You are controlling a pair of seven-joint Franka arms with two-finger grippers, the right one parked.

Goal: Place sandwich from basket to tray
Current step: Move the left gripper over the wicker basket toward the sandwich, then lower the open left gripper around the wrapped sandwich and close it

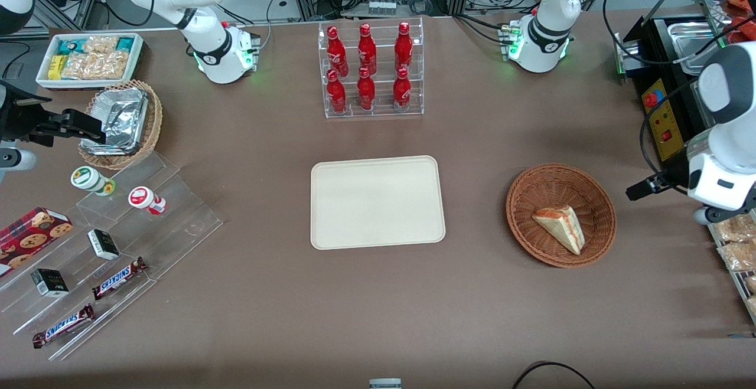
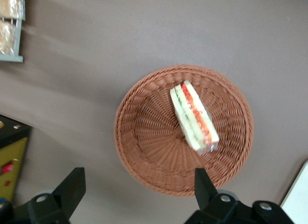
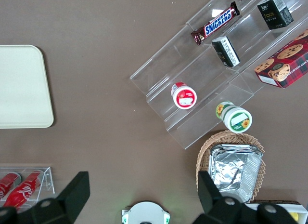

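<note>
Our gripper (image 2: 134,192) hangs wide open above the basket (image 2: 144,151), holding nothing. We judge the reach underway; next we descend onto the sandwich (image 2: 194,116) lying inside it.

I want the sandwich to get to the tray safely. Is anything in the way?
Nothing visible. The open pincer hangs above the basket, where the sandwich lies in clear plastic wrap. Only bare table separates the basket from the empty tray.
</note>
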